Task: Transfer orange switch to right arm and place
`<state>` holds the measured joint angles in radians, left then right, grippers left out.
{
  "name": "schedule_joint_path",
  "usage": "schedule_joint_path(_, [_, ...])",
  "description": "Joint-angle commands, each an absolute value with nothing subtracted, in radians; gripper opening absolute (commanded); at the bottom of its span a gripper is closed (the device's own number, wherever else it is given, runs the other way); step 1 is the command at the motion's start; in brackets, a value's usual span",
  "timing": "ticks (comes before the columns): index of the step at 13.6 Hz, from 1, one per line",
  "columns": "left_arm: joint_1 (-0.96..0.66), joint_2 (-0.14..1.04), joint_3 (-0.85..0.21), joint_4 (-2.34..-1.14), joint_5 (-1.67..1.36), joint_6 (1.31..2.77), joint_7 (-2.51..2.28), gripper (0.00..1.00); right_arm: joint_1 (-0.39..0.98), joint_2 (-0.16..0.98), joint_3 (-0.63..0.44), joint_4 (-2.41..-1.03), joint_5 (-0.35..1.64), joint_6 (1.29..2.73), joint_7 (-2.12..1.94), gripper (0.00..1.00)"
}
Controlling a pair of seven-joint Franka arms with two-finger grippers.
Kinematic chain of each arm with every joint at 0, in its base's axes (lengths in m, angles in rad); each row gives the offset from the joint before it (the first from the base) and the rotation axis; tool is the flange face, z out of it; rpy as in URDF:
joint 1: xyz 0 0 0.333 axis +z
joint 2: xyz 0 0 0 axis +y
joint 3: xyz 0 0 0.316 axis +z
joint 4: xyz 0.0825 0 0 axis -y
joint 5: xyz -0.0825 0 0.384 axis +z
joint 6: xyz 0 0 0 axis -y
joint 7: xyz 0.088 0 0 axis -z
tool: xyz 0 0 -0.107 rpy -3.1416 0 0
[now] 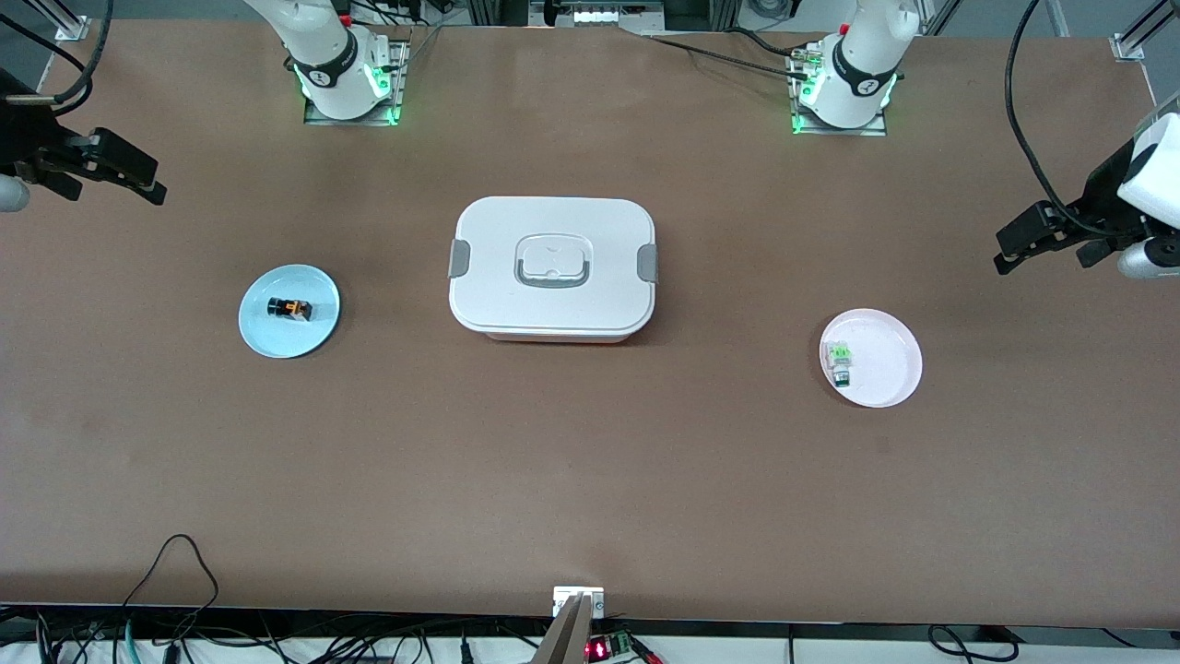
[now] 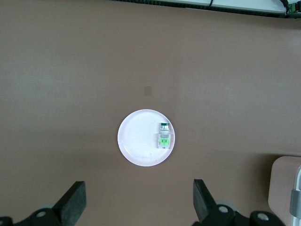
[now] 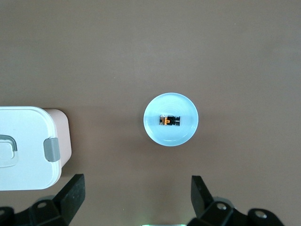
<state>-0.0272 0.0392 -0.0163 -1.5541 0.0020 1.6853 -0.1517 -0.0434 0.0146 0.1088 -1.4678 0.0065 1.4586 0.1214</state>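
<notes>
From the front view I see the orange switch (image 1: pixel 289 309) lying on its side on the blue plate (image 1: pixel 263 332), toward the right arm's end of the table, with the white lidded box (image 1: pixel 553 267) in the middle. The right gripper (image 1: pixel 138 180) hangs high over that same end, jaws wide and empty. The left gripper (image 1: pixel 1014 254) hovers over the left arm's end, also wide and empty, near the pink plate (image 1: pixel 885 378) holding the white-and-green part (image 1: pixel 839 360).

In the left wrist view I see the pink plate (image 2: pixel 136 146), the white-and-green part (image 2: pixel 163 136) and a corner of the white box; its fingers (image 2: pixel 73 202) stand wide apart.

In the right wrist view the orange switch (image 3: pixel 170 120) sits mid-plate (image 3: pixel 188 132), ahead of the spread fingers (image 3: pixel 200 193), its long axis crossing the gap. I judge the right arm far nearer than the left.
</notes>
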Motion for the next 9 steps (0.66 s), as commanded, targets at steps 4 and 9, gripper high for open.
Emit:
schedule_joint_path(4, [-0.034,0.058,-0.020,-1.514,0.020,1.672,-0.143,1.00,0.086,-0.006,0.005,-1.496,-0.005,1.480,0.130,1.00])
schedule_joint_path(9, [-0.032,0.058,-0.020,-1.514,0.018,1.671,-0.144,1.00,0.084,0.009,-0.002,-1.468,-0.009,1.474,0.118,1.00])
